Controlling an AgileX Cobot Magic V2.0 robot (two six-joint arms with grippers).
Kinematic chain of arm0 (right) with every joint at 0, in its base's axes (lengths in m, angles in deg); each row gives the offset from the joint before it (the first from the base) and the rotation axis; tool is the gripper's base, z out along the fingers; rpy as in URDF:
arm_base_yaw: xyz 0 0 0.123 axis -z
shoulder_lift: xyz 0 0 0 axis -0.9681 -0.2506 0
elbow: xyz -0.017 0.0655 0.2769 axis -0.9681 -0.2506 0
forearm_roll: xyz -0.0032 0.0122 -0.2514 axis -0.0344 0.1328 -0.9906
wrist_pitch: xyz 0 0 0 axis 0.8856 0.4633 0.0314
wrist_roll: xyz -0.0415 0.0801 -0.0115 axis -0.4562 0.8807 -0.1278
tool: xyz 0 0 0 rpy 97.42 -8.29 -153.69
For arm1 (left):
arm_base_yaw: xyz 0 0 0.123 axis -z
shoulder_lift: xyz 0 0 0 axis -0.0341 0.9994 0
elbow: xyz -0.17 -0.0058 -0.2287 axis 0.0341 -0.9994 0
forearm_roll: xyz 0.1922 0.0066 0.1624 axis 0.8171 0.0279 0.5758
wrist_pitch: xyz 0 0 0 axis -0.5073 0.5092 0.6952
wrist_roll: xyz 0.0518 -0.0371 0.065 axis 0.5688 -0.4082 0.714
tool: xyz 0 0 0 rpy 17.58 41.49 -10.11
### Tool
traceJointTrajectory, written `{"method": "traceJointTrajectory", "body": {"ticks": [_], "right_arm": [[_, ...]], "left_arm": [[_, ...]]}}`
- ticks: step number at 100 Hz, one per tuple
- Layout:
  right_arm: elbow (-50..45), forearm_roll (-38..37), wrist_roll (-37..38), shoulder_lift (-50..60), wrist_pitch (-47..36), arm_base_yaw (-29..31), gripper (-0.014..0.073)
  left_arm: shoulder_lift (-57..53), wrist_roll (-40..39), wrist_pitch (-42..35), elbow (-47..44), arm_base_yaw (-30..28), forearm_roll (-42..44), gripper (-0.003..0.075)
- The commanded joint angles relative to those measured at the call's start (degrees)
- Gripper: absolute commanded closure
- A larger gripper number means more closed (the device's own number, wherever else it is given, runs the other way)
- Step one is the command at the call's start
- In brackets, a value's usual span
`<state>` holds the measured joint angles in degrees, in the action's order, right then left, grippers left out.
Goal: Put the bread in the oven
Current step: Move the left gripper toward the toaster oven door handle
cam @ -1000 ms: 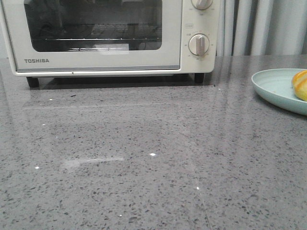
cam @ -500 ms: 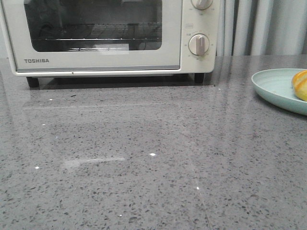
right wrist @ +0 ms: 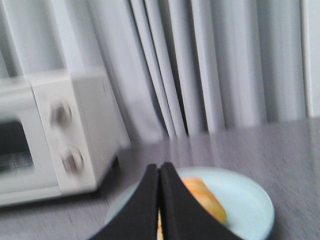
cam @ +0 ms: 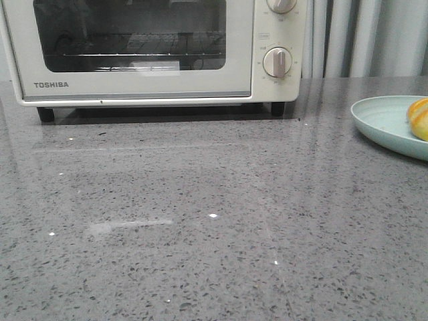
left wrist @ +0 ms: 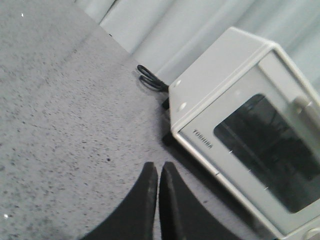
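The oven is sitting at the back of the grey table with its glass door shut tight, and the wire rack is showing through the glass. The bread is lying on a pale green plate far over on the right side, well apart from the oven. Looking from the front, nothing is changing from a moment ago: the oven, the plate and the bread are all staying just where they were, and no arm is coming into that view yet. So the job is only getting started, I think. The left gripper is hanging over the bare table near the oven's front corner, with its two black fingers pressed together and holding nothing. The right gripper is hanging just in front of the plate, its fingers together too and empty, and the bread is peeking out right behind them. That picture is looking blurry, so maybe the right arm is moving, but I cannot tell for sure. I am guessing the door is needing to be pulled open before the bread is going in, and both sets of fingers are needing to spread apart before they are grabbing anything
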<state>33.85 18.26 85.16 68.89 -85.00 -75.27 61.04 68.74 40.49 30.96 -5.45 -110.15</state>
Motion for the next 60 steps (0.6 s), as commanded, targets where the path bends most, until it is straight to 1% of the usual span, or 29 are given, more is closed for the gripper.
{"method": "traceJointTrajectory", "body": {"ticks": [1,11,18,23,27,35,44,50,60], "right_arm": [[-1.4,5.1,1.4,0.3,-6.6,0.3,0.0661],[-0.4,14.3,1.5,0.2,-1.1,0.3,0.0661],[0.7,15.3,1.5,0.0,0.1,0.3,0.0661],[2.0,15.3,1.5,-0.1,0.3,0.3,0.0661],[3.4,15.3,1.5,-0.5,1.1,0.3,0.0661],[7.2,15.3,1.5,-1.7,6.0,0.3,0.0661],[10.9,15.3,1.5,-4.4,11.0,0.3,0.0661],[13.2,15.3,1.3,-6.5,12.7,0.3,0.0661],[15.8,15.3,0.7,-9.7,13.2,0.3,0.0661]], "left_arm": [[-1.6,-0.4,-3.9,-1.2,-0.2,-12.0,0.0741],[-1.6,-0.4,-3.1,-0.9,-0.2,-14.7,0.0741],[-1.6,1.9,0.1,0.9,0.0,-14.6,0.0741],[-1.5,7.4,3.0,3.0,0.4,-14.6,0.0741],[-0.7,13.8,5.1,5.2,0.6,-14.6,0.0741],[1.8,23.8,8.7,9.6,0.6,-14.6,0.0741],[7.4,31.1,11.9,15.4,0.6,-14.6,0.0741],[12.3,36.6,14.6,19.2,0.6,-14.6,0.0741],[17.8,41.9,13.7,24.8,2.7,-14.8,0.0741]]}}
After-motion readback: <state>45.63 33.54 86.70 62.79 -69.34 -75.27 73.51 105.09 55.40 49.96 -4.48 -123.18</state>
